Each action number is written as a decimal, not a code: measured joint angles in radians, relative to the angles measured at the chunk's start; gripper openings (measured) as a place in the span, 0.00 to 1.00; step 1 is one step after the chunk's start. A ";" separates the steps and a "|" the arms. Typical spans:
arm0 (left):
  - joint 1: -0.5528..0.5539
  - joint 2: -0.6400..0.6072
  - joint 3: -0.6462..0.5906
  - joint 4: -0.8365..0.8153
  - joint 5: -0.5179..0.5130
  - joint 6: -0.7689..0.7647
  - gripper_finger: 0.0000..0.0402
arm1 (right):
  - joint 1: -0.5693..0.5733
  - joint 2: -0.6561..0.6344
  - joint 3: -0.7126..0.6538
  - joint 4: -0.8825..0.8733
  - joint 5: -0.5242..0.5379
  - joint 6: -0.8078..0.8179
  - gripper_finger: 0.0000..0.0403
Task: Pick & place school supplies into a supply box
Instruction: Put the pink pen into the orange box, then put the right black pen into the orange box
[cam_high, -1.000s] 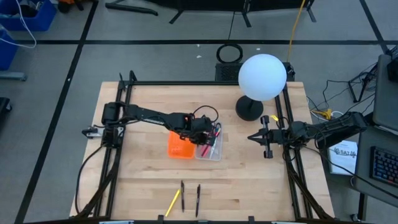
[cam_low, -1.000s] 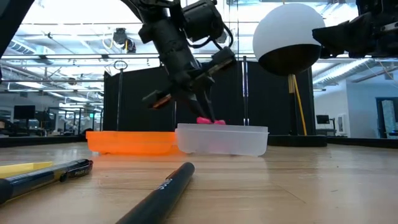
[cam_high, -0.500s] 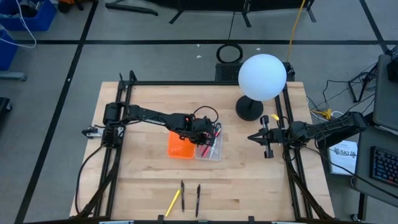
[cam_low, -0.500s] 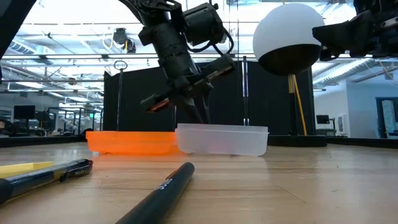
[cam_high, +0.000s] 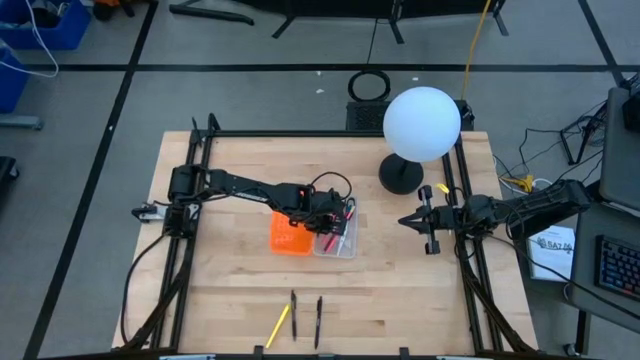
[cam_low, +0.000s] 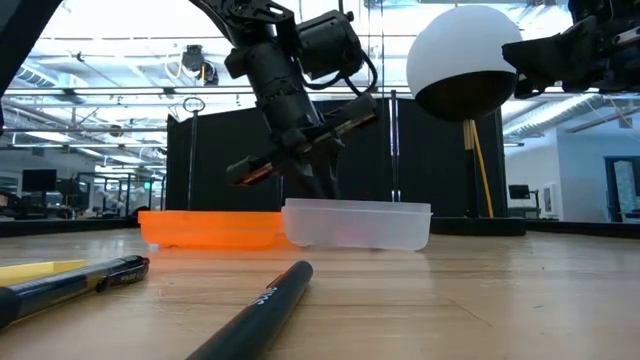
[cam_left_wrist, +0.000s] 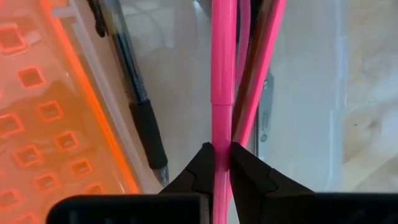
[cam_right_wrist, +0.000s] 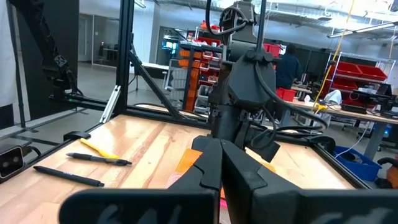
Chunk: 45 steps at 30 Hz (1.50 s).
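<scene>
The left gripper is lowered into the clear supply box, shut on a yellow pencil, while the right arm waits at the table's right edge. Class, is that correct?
Not quite. The left gripper is in the supply box but shut on a pink pen, as the left wrist view shows. The yellow pencil lies on the table's near edge. The right gripper does wait at the right edge.

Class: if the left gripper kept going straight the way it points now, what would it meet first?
The left gripper, shut on a pink pen, points down into the clear box; probably the box floor or the pens lying there.
</scene>
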<state>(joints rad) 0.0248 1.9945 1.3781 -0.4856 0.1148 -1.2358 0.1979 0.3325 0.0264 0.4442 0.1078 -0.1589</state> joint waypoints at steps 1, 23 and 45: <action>-0.001 0.000 0.000 0.000 0.001 0.000 0.09 | 0.000 0.000 0.000 0.000 0.000 0.000 0.00; 0.001 -0.096 0.000 0.187 0.272 0.332 0.30 | 0.000 0.000 0.000 0.008 0.000 -0.010 0.00; 0.063 -1.114 -0.508 0.242 0.038 1.464 0.01 | 0.000 0.000 0.000 0.018 -0.008 -0.093 0.00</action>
<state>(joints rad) 0.0874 0.8807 0.8697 -0.2437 0.1529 0.2278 0.1982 0.3325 0.0264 0.4623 0.0998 -0.2514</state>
